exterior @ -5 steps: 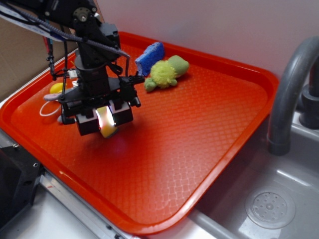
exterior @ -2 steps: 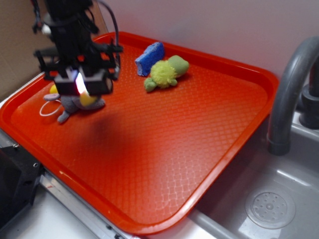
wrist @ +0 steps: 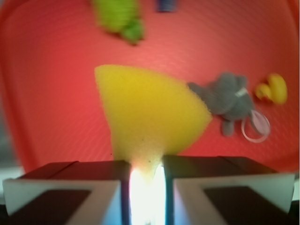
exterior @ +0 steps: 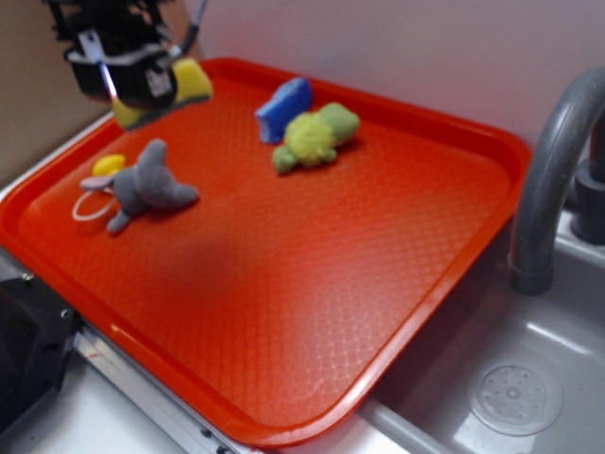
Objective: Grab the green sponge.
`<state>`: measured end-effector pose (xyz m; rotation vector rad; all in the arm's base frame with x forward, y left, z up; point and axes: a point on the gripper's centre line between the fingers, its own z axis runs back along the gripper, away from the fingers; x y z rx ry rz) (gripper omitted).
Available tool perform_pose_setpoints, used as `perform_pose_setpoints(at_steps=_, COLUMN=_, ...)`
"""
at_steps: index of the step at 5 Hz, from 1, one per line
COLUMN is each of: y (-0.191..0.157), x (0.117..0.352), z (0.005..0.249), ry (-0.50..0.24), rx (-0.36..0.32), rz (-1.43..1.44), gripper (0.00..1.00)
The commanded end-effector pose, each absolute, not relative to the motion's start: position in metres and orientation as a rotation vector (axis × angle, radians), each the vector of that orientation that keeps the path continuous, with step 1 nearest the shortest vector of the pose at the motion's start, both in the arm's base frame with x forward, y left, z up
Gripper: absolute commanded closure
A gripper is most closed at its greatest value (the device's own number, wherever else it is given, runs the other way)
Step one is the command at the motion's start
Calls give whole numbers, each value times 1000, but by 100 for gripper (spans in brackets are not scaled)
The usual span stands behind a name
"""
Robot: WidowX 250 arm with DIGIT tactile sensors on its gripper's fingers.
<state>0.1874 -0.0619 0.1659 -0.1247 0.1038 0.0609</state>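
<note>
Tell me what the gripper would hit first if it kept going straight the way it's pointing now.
Probably bare red tray, left of the grey plush; the gripper holds the green sponge, which would land first. Depth is unclear.

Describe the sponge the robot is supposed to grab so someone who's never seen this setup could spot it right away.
Start at the big red tray beside the sink and look above its far left corner, where the gripper hangs. The green sponge is pinched in its jaws, off the tray. Unlike the blue sponge and the plush toys lying on the tray, it is a yellow foam wedge.
</note>
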Motion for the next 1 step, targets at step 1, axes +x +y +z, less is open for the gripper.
perform_pose_setpoints(at_steps=1, y=-62, x=197, z=203, ry=12, rx=-151, rz=-216, gripper=100)
